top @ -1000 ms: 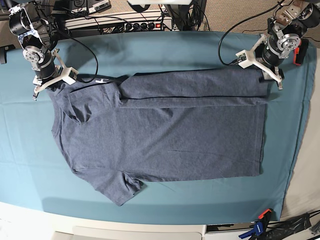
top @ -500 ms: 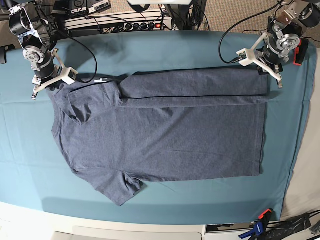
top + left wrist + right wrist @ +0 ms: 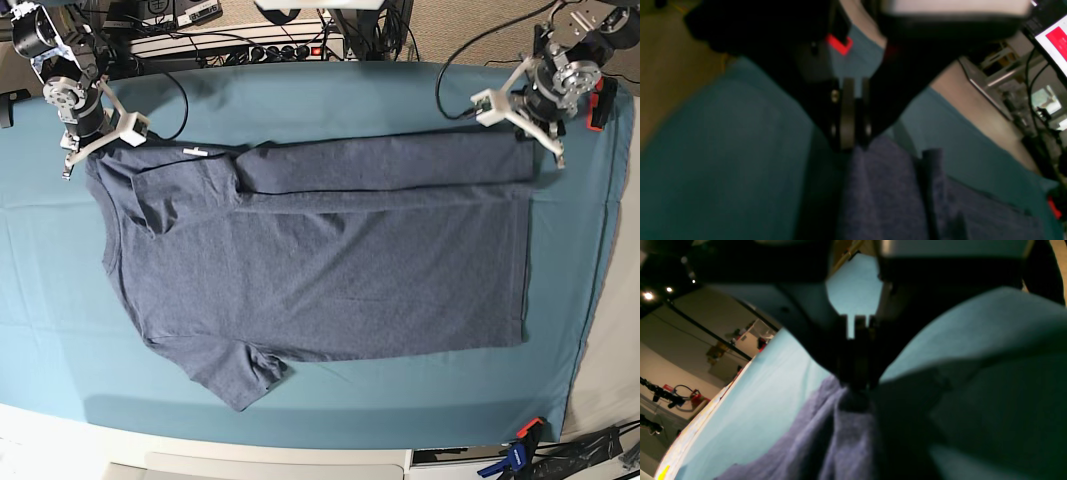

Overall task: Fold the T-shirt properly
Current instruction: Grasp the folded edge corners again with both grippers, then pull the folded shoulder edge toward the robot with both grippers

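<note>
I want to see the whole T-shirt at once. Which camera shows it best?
The base view: the whole T-shirt lies spread on the teal cloth, one long edge folded over. The left wrist view shows only a blurry corner by the left gripper; the right wrist view shows a bunched bit.

Matt heathered cotton T-shirt [image 3: 320, 260], smooth matt table cloth [image 3: 300, 400]

both arms reach over the table's far corners, wrists angled down. the left gripper [image 3: 527, 143] is closed, pinching fabric. the right gripper [image 3: 88, 158] is likewise clamped on fabric.
</note>
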Robot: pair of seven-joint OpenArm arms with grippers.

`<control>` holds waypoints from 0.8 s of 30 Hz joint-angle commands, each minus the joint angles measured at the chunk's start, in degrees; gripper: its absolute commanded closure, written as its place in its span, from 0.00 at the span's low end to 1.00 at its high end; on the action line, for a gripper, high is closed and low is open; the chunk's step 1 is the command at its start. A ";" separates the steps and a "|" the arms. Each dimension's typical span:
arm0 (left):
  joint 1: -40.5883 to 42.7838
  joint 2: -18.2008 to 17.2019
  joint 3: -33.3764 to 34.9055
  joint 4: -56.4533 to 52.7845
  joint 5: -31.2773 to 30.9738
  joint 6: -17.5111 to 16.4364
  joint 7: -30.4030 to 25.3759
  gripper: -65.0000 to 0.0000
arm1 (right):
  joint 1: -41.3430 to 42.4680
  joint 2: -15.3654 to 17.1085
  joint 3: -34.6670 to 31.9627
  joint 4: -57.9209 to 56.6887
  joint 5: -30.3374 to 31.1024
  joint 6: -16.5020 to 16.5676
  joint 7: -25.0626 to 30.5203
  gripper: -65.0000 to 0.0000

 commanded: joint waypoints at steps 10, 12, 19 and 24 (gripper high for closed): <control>4.42 -3.10 -0.44 1.25 0.90 2.01 2.08 1.00 | -3.67 1.42 0.52 0.59 -1.60 -0.63 -1.33 1.00; 4.81 -3.08 -0.46 1.46 1.09 2.25 2.08 1.00 | -4.83 1.42 0.52 0.59 -1.92 -0.66 -1.49 1.00; 4.92 -3.08 -0.46 1.73 1.05 2.23 2.10 1.00 | -9.66 1.38 0.52 0.59 -1.84 -1.49 -1.60 1.00; 5.07 -3.08 -0.46 1.75 0.87 2.23 2.10 1.00 | -12.31 1.38 0.52 0.59 -1.84 -1.57 -1.60 1.00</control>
